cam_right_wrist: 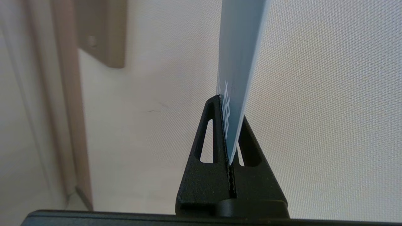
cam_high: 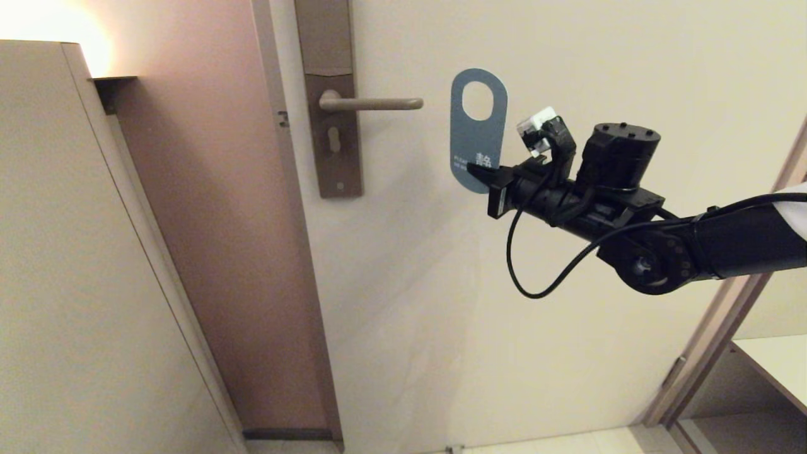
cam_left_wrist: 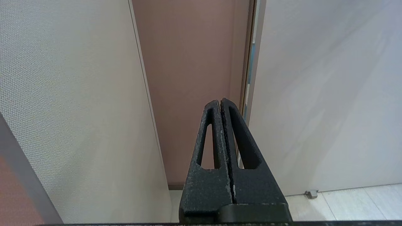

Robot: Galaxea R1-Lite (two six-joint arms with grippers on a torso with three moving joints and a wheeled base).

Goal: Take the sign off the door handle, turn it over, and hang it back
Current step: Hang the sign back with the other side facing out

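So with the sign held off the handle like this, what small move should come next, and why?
Probably slide the right gripper toward the door handle. It pinches the sign by its lower end, blue side showing, and the oval hole sits level with the lever's free tip, just beyond it.

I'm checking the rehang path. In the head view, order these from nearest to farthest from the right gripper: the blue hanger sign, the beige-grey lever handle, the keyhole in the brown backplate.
1. The blue rounded-end hanger sign: clamped at its lower end in the right gripper, upright.
2. The slim beige-grey lever door handle: its free tip lies left of the sign, apart from it.
3. The keyhole in the brown backplate: farther left, below the lever's pivot.
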